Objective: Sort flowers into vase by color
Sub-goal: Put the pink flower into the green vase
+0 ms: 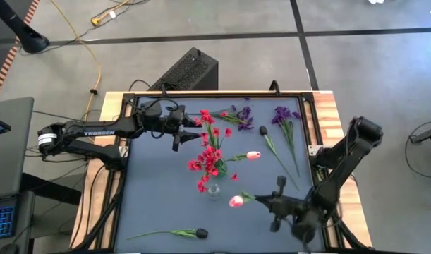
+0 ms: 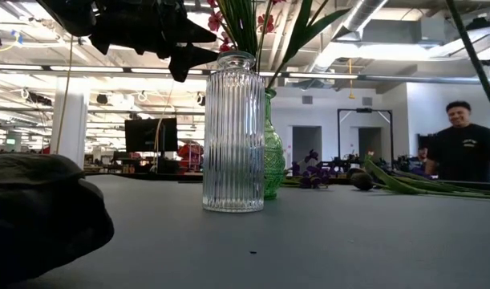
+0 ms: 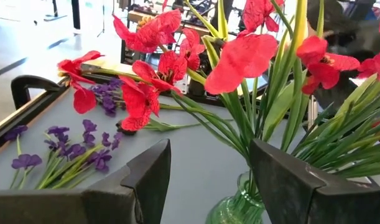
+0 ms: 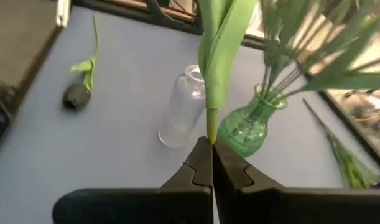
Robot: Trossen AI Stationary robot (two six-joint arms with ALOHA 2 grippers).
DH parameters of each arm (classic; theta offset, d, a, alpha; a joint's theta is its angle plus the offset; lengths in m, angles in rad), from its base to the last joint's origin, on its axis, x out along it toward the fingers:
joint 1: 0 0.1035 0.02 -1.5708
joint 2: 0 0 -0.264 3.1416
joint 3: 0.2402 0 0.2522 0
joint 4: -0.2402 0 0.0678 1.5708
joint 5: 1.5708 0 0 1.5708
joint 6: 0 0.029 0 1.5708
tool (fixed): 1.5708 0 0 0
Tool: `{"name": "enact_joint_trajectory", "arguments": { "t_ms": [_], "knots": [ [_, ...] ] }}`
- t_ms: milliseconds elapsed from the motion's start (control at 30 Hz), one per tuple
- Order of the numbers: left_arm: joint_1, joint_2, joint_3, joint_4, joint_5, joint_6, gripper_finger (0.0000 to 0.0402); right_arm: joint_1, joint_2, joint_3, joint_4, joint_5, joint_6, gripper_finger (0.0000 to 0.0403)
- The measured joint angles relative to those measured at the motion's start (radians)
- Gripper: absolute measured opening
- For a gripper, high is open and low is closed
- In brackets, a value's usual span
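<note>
Right gripper (image 1: 261, 200) is pinching a pink tulip (image 1: 235, 202) by the stem, and from overhead the bloom is pointing left toward the clear vase (image 1: 213, 190), which is sitting just beside it. The stem is lying nearly level, so it is needing a tilt upright before it goes in, I'd say. Left gripper (image 1: 178, 130) is hovering over the table's far left, fingers apart and holding nothing, just left of the red flowers (image 1: 209, 159) already standing in the green vase. Purple flowers (image 1: 284, 116) are lying at the far edge, another pink tulip (image 1: 253, 155) is standing in the green vase, and a dark tulip (image 1: 201, 233) is lying at the near edge.

Down at table height, the clear vase (image 2: 233, 132) is standing empty in front of the green vase (image 2: 273, 148), touching or nearly so.

Left wrist camera is looking past open fingers (image 3: 149, 177) at red blooms (image 3: 239, 59) and the green vase's neck (image 3: 236, 205).

Right wrist camera is showing the fingers clamped on the green stem (image 4: 213, 121), with the clear vase (image 4: 183, 106) straight ahead and slightly to one side. This arm is clearly the nearer one.
</note>
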Motion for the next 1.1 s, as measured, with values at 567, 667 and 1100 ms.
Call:
{"name": "enact_joint_trajectory", "arguments": {
  "t_ms": [567, 667, 1100],
  "knots": [
    [0.000, 0.000, 0.000, 0.007, -0.054, 0.050, 0.0206, -0.308, -0.652, -0.657, 1.165, -0.697, -0.730, 0.0020],
    [0.000, 0.000, 0.000, 0.004, -0.054, 0.053, 0.0206, -0.400, -0.628, -0.661, 1.165, -0.754, -0.787, 0.0020],
    [0.000, 0.001, 0.000, 0.006, -0.091, 0.107, 0.0206, -0.678, -0.359, -0.636, 1.447, -1.032, -0.811, 0.0020]
  ]
}}
